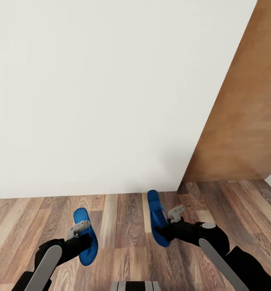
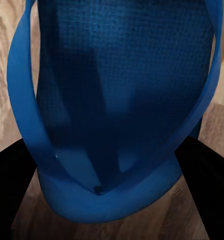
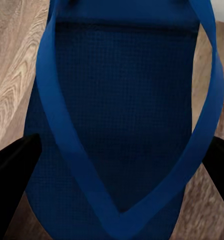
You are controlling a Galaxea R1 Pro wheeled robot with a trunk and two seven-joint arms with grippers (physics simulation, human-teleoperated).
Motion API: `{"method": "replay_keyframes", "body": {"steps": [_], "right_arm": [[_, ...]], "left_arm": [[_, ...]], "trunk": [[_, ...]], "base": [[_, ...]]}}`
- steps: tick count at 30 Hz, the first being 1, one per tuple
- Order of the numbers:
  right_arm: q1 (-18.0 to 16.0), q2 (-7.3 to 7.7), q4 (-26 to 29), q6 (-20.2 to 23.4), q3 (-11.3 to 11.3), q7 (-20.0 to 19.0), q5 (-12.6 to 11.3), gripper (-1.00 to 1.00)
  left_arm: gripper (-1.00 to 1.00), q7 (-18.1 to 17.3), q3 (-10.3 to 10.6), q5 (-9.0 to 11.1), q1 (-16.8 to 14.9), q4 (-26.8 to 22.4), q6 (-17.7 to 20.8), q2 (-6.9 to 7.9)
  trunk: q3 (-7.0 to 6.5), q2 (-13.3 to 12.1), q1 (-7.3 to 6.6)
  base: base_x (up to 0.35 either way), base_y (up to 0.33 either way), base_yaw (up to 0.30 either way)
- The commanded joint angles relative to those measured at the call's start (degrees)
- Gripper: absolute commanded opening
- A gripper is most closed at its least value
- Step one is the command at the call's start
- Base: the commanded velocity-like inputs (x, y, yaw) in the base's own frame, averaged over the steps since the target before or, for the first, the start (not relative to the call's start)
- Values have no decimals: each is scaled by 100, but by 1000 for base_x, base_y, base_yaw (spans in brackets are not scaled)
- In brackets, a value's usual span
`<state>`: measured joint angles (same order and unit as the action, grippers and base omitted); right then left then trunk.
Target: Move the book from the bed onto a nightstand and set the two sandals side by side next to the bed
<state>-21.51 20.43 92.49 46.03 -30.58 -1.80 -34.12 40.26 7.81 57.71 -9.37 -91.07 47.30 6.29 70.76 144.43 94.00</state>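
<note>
While our left gripper (image 1: 83,238) closes on one blue sandal (image 1: 86,236) at its strap end, our right gripper (image 1: 164,229) clamps the other sandal (image 1: 157,218) the same way. Seen from each wrist, dark fingers (image 2: 204,175) flank a sole (image 2: 122,75), as do the right fingers (image 3: 14,160) around theirs (image 3: 127,115). Both sandals point toward the white wall (image 1: 103,93), well apart, over the wood-plank floor (image 1: 123,226). A brown wooden panel (image 1: 244,113) stands at our right.
</note>
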Motion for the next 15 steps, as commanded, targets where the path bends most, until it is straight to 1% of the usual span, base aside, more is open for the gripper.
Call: {"method": "replay_keyframes", "body": {"steps": [1,4,7,12,15], "right_arm": [[-3,4,6,20,-7,-22,19,-100],[-3,5,6,20,-17,-22,19,-100],[-3,5,6,20,-31,-22,19,-100],[-3,5,6,20,-58,-22,14,-100],[-3,5,6,21,-161,-22,17,-100]], "left_arm": [[-100,54,12,46,-5,6,-24,2],[-100,37,16,34,-4,38,-116,-1],[-100,4,24,30,-4,167,-339,0],[-100,-6,25,28,-4,226,-414,-4],[-100,-8,22,24,-4,239,-432,-5]], "trunk": [[-21,0,-3],[-94,-4,-11],[-166,-8,-19],[-281,-14,-32],[-349,-18,-40]], "base": [[0,0,275],[0,0,275],[0,0,275],[0,0,276],[0,0,276]]}}
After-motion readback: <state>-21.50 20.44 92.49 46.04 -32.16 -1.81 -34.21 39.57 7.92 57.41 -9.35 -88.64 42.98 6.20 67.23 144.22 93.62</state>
